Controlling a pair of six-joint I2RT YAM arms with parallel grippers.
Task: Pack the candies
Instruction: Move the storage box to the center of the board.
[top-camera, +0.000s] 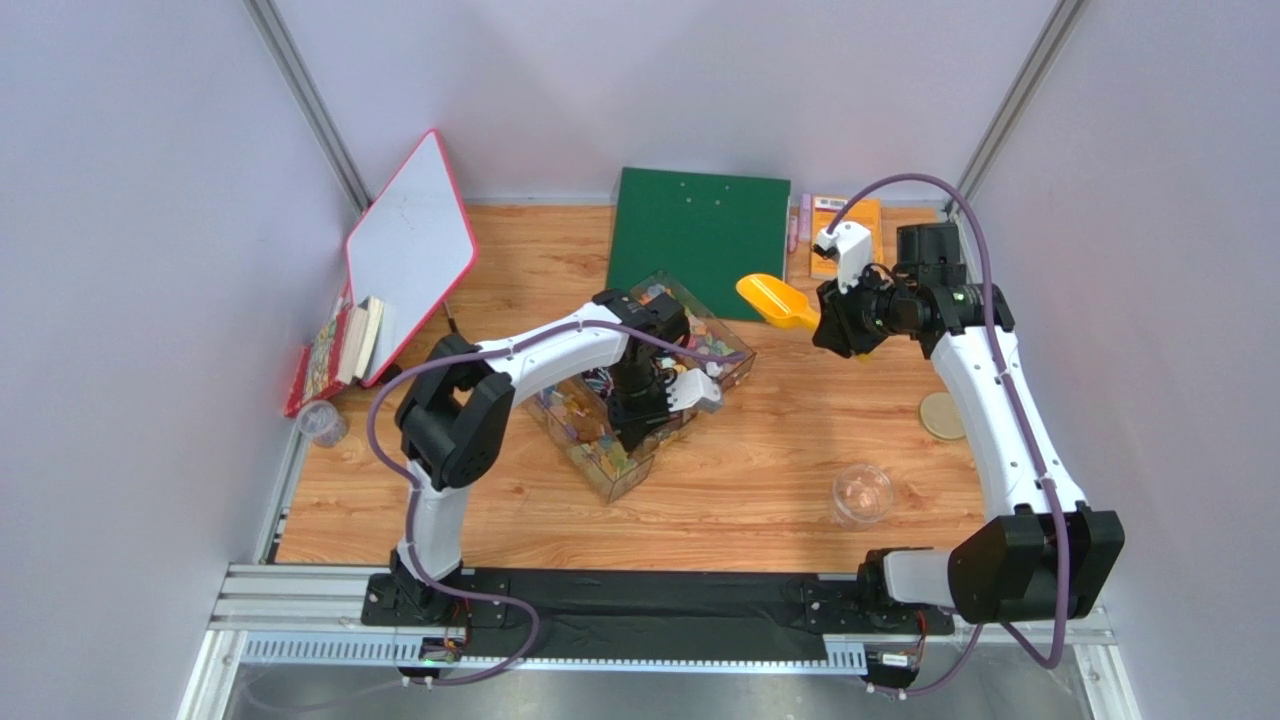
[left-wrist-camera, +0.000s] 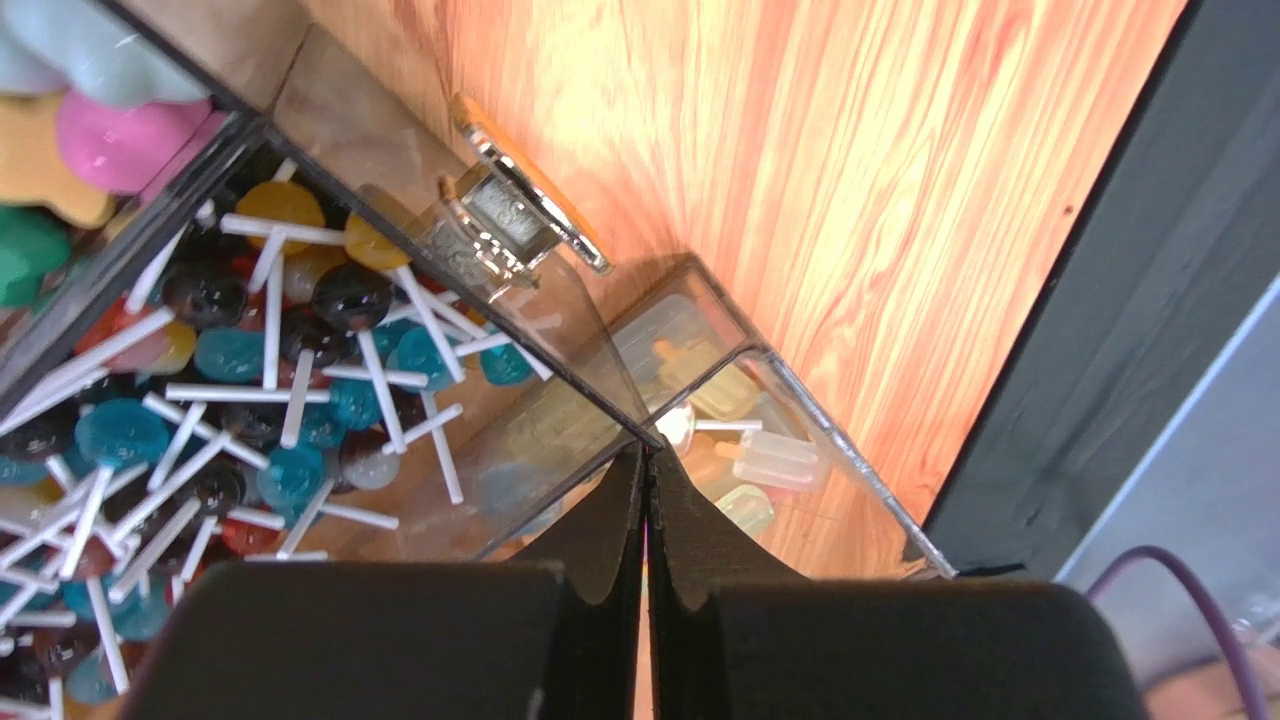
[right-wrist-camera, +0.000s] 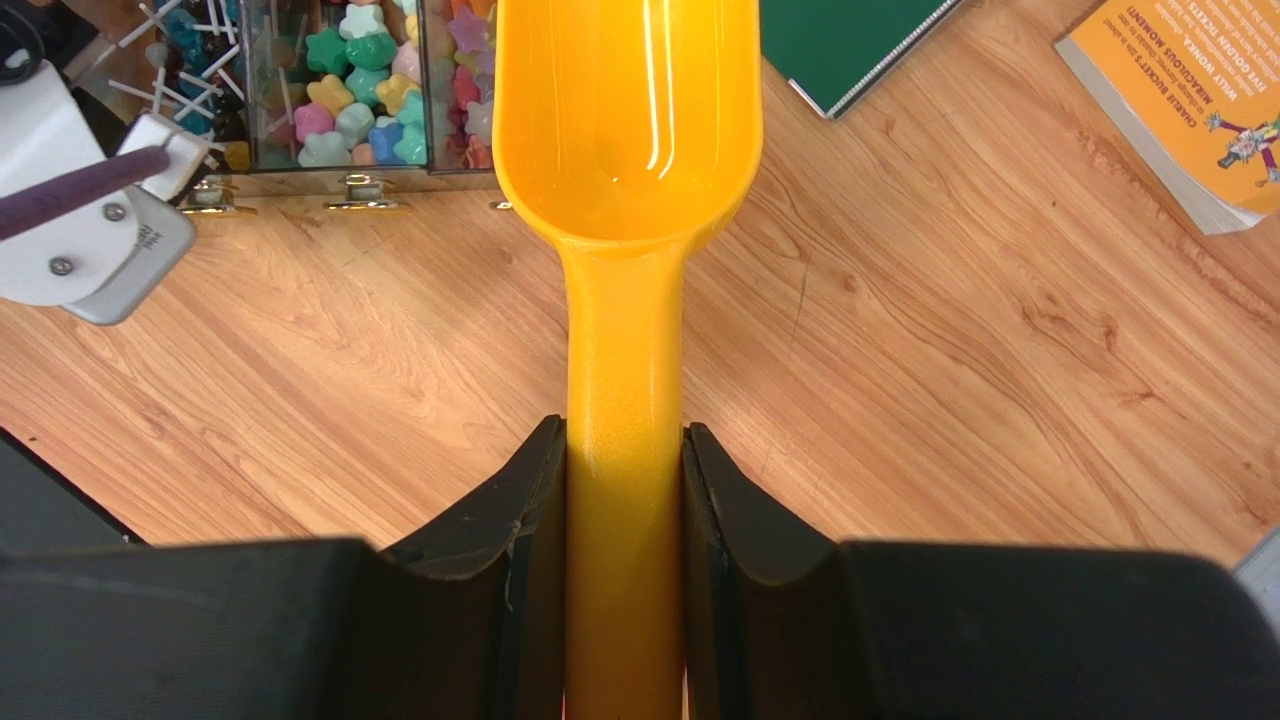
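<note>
By the candies, left arm bent.

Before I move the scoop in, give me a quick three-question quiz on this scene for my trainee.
1. True or false: the yellow scoop already carries candies.
2. Which gripper grips the scoop's handle? A) left gripper B) right gripper C) neither
3. Fill in: the compartment seen from the left wrist holds ____ on white sticks.
Key: 1 false, its bowl is empty. 2 B. 3 lollipops.
</note>
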